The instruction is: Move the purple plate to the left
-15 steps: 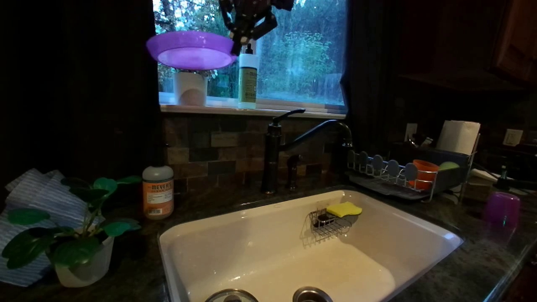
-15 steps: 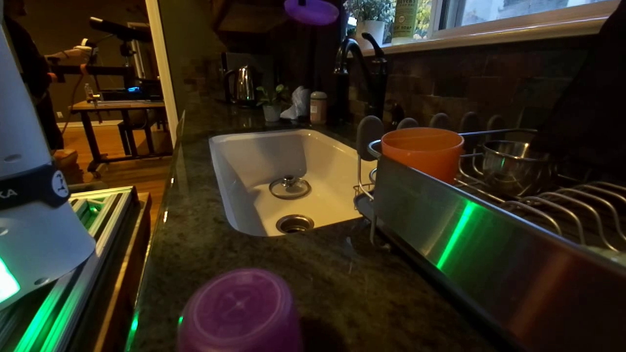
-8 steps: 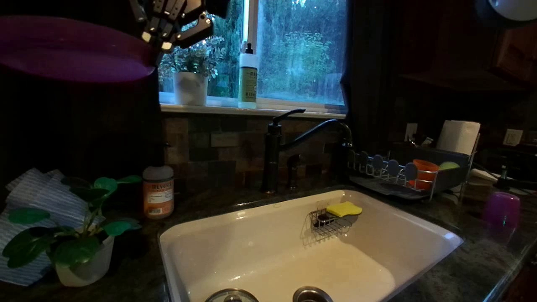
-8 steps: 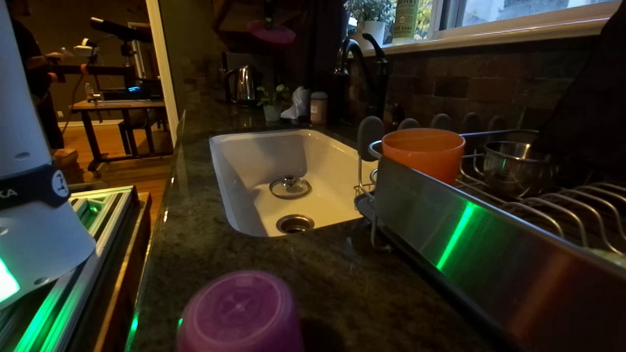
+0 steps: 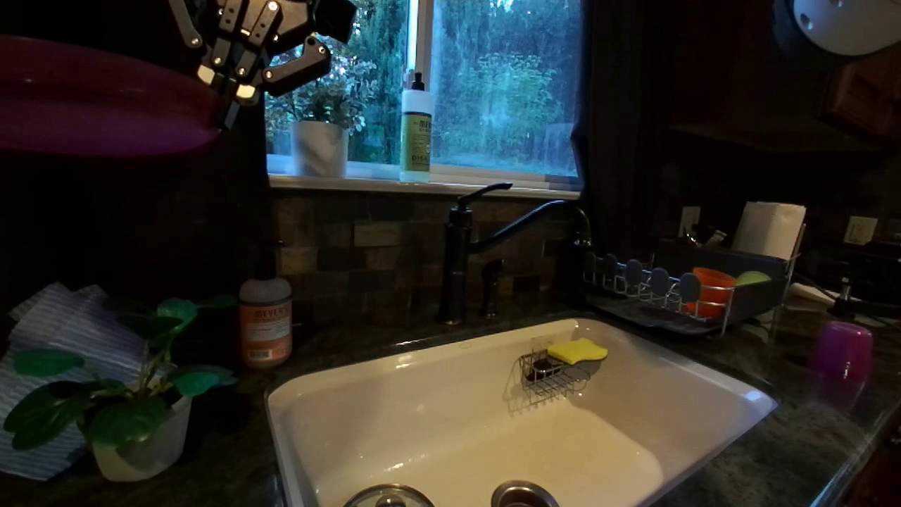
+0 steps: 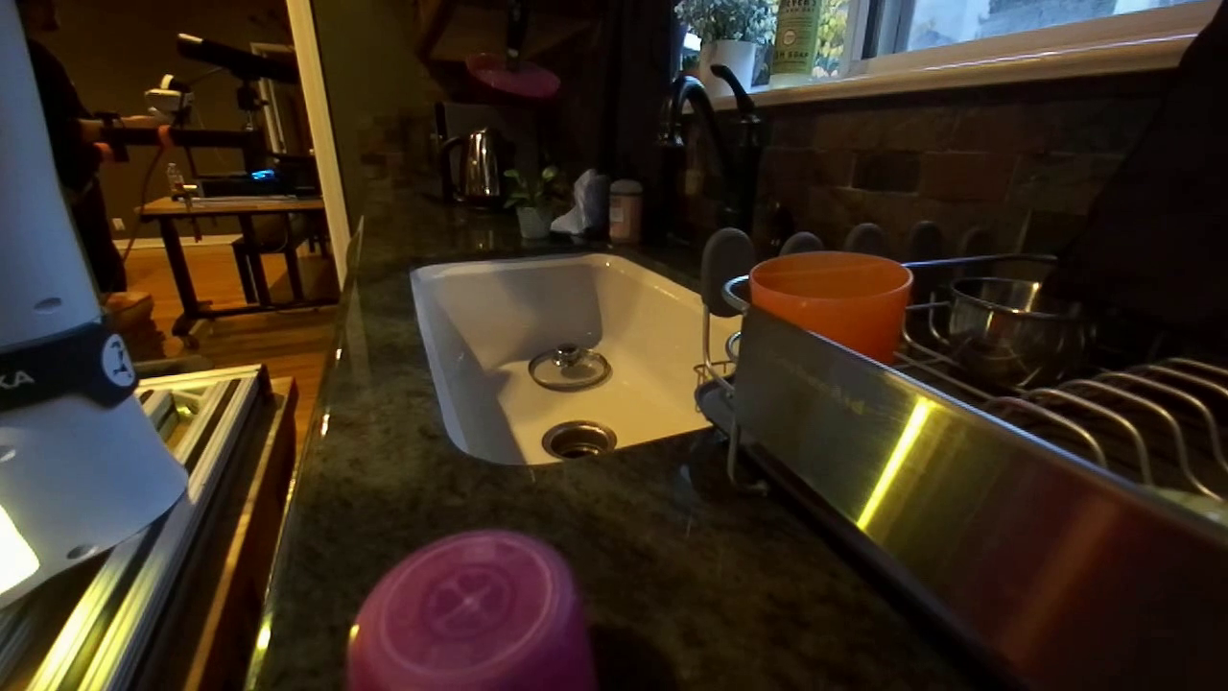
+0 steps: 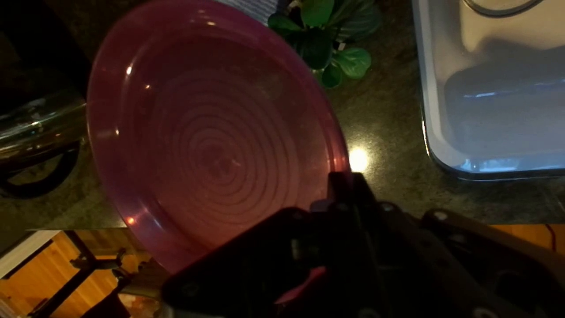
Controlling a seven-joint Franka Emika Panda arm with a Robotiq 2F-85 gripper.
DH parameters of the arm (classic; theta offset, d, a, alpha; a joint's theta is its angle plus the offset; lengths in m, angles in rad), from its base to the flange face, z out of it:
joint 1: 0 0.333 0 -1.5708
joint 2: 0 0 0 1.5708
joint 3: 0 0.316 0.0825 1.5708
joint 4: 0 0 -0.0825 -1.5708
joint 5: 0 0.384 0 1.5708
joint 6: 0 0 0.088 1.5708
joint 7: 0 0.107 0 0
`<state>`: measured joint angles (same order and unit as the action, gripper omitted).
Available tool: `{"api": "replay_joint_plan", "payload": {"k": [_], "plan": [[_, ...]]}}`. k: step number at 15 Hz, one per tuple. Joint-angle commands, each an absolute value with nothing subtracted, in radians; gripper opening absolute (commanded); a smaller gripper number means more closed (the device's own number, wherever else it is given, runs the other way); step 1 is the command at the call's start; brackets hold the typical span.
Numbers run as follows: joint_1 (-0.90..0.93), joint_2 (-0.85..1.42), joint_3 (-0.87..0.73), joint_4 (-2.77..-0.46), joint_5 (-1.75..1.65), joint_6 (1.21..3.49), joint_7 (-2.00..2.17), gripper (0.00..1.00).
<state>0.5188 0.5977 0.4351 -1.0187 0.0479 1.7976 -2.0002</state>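
Gripper (image 7: 348, 177) is clamped on the plate (image 7: 216, 150) at its rim, presumably because thin edges suit pinching. It is held high, likely to clear the plant (image 5: 130, 420).

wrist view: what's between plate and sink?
The plant and a stretch of counter with a bright glare, seen in the wrist view. The plate itself is held above the counter, rim in the pincer.

purple plate (image 5: 98, 109) is chopped off at left in an exterior view, tool (image 7: 346, 176) blocks some in wrist view
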Motion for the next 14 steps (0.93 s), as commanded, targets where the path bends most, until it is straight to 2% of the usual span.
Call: {"api": "replay_joint_plan", "payload": {"k": [1,4,8,14], "plan": [[0.563,0.649,0.441,-0.964,0.018,1.768,-2.029,0.01],[0.652,0.712,0.444,-0.916,0.008,1.742,-2.084,0.01],[0.734,0.747,0.447,-0.965,-0.007,1.794,-2.053,0.01],[0.757,0.8,0.391,-1.09,-0.022,2.013,-1.974,0.01]]}}
